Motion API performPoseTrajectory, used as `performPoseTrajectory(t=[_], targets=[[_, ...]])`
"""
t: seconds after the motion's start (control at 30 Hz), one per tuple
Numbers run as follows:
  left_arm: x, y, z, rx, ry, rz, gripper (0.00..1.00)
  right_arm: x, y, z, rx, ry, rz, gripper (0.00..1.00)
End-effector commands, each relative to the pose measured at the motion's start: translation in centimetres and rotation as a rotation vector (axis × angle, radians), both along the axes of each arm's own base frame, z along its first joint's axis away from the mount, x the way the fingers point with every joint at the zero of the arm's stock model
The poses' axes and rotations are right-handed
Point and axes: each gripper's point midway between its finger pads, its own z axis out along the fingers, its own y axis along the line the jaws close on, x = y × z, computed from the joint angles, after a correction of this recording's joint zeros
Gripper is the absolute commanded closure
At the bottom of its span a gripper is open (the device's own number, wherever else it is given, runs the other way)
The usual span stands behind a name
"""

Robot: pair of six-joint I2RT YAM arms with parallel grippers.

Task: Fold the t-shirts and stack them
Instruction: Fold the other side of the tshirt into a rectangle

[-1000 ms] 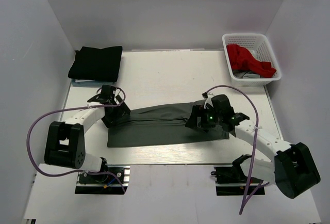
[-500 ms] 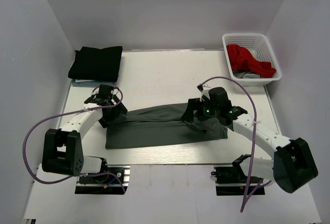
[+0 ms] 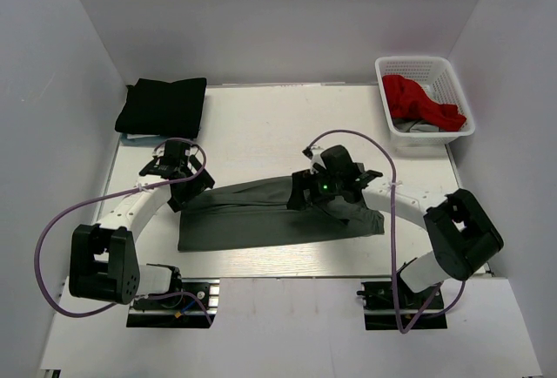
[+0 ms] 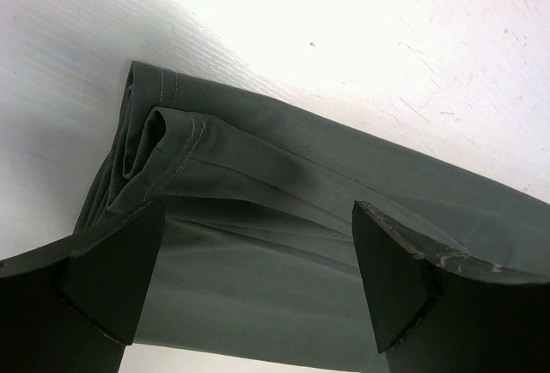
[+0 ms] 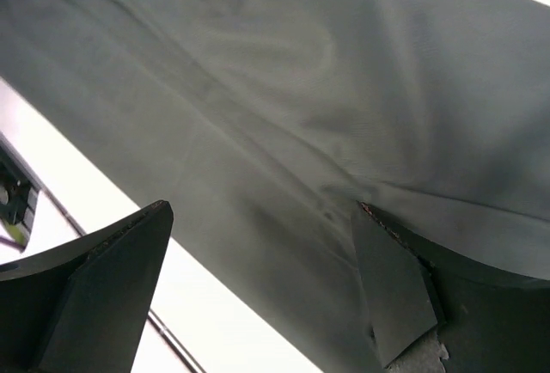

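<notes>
While both jaws gape empty over the grey t-shirt (image 3: 252,221), white walls (image 3: 278,21) enclose the table (image 3: 261,125).

White-and-black arms (image 3: 130,208); purple cables (image 3: 346,131)

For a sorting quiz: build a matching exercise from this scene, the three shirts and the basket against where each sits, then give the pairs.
Things
1. dark grey t-shirt
2. black t-shirt
3. red t-shirt
4. white basket

Places
a. far right corner
b. folded, far left corner
c. crumpled inside the basket
d. laid out long at the centre

Pairs: 1-d, 2-b, 3-c, 4-a
</notes>
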Motion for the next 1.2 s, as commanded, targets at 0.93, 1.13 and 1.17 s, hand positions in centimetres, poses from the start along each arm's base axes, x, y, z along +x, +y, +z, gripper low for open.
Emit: performPoseTrajectory(t=[0.93,1.13,1.17], targets=[[0.2,-0.4,1.6,-0.013,-0.069,-0.034,0.00,-2.0,1.3,-0.1,0.044,0.035,-0.041,0.10],[0.3,-0.4,1.1,-0.012,-0.059,-0.034,0.00,-1.9,0.7,-0.8,0.037,0.035,-0.086,0.10],[0.3,-0.4,0.8,-0.010,-0.048,-0.034,0.00,-1.7,0.5,-1.0,0.025,0.034,-0.093,0.10]])
